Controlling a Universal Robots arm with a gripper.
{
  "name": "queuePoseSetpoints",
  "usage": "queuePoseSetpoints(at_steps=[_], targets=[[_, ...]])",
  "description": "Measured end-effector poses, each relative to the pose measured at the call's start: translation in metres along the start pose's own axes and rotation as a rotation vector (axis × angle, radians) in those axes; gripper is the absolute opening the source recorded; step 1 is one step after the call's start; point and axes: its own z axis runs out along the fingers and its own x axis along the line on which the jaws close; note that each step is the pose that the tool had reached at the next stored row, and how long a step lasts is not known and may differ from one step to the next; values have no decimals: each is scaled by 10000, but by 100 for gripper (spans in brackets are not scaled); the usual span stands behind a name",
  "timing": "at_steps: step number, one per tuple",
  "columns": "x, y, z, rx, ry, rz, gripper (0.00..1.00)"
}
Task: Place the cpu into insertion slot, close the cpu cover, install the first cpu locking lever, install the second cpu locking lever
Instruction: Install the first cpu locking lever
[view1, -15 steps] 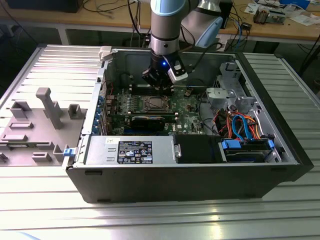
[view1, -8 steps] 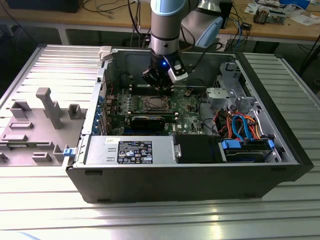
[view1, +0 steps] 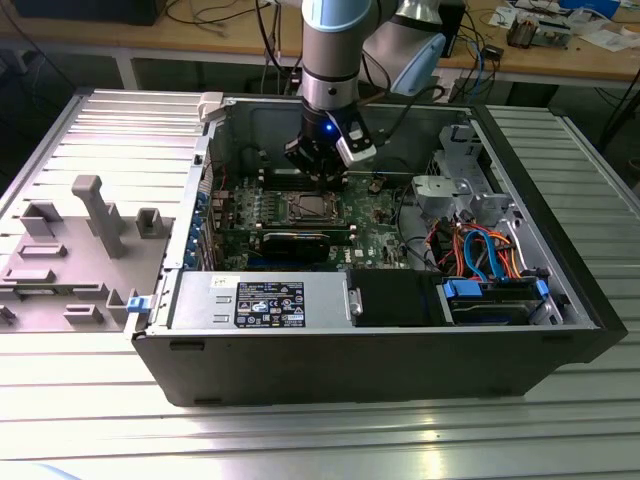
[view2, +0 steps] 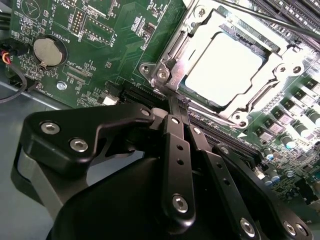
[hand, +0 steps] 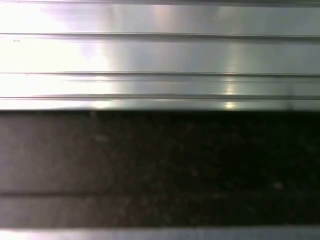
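The cpu (view2: 225, 67) lies flat in the insertion slot (view2: 162, 75), its silver top showing bright through the window of the cpu cover (view2: 278, 56), which lies down over it. A thin locking lever rod (view2: 260, 19) runs along the socket's far side and another (view2: 215, 114) along the side nearest my fingers. My gripper (view2: 177, 102) is shut, its black fingertips together at the socket's corner, touching or just above the near lever. In the exterior view the gripper (view1: 315, 170) hangs just behind the socket (view1: 305, 208) inside the open computer case.
A round coin battery (view2: 48, 51) sits on the green board beside the gripper. The case (view1: 520, 340) walls surround the board, with a power supply (view1: 260, 300) in front and a drive cage with blue and orange cables (view1: 490, 265) on the exterior view's right. A grey plastic fixture (view1: 90, 215) stands outside.
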Motion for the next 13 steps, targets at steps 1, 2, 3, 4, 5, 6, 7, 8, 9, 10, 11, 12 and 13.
queuePoseSetpoints(at_steps=[1,2,3,4,5,6,7,8,9,10,11,12,13], targets=[[0,0,3,5,-1,0,11],[-1,0,7,10,-4,0,11],[-2,2,15,-4,-10,0,11],[-2,0,15,19,-4,-1,11],[-1,-1,15,25,0,-1,11],[-1,-2,15,26,0,-1,11],[-1,-2,16,26,0,-1,11],[-1,-1,16,23,0,-1,11],[-1,-1,17,17,-1,0,11],[-1,-1,15,13,-3,0,11],[-1,0,9,13,-2,0,11],[-2,1,1,11,-6,0,11],[-2,1,-15,14,-3,0,11]])
